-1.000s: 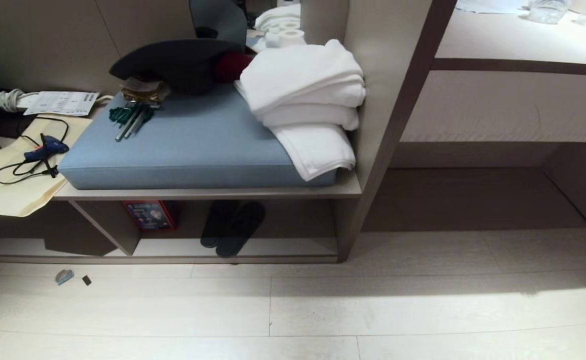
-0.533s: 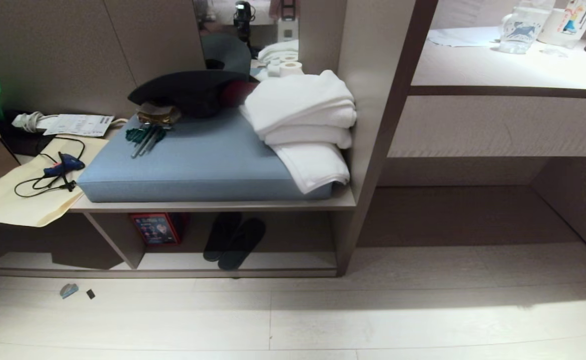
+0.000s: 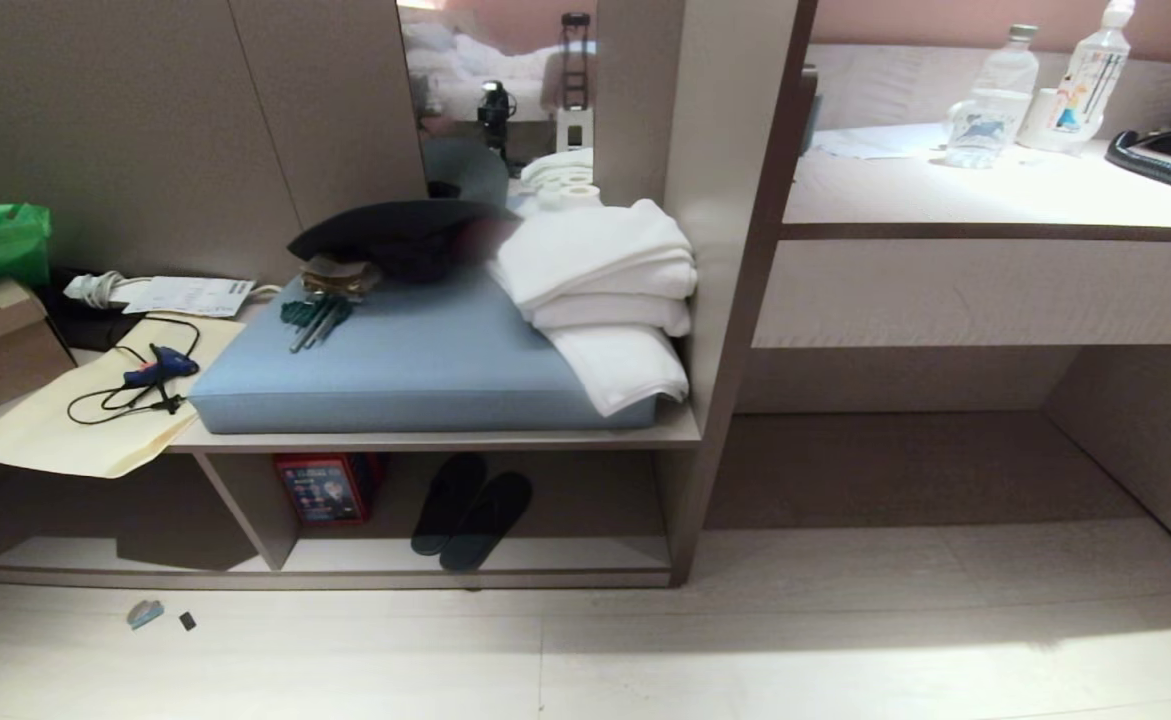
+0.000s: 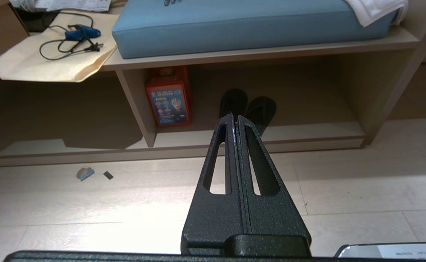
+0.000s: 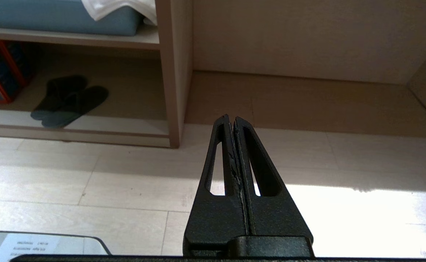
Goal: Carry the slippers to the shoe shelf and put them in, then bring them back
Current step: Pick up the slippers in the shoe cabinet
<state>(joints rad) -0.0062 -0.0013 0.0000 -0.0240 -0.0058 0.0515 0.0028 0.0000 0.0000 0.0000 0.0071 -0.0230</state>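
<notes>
Pair of dark slippers [image 3: 472, 516] lying side by side, touching, toes inward, in the lower right cubby of the shoe shelf [image 3: 465, 578], just beside a red box [image 3: 323, 487] by the divider. Left gripper [image 4: 234, 117] held out level above the pale floor, fingers pressed flat together, empty, aimed at the slippers. Right gripper [image 5: 231, 117] likewise level and clamped on nothing, facing the bare recess right of the shelf's end panel. Blue cushion [image 3: 415, 365] and folded white towels [image 3: 605, 290] on the shelf top
</notes>
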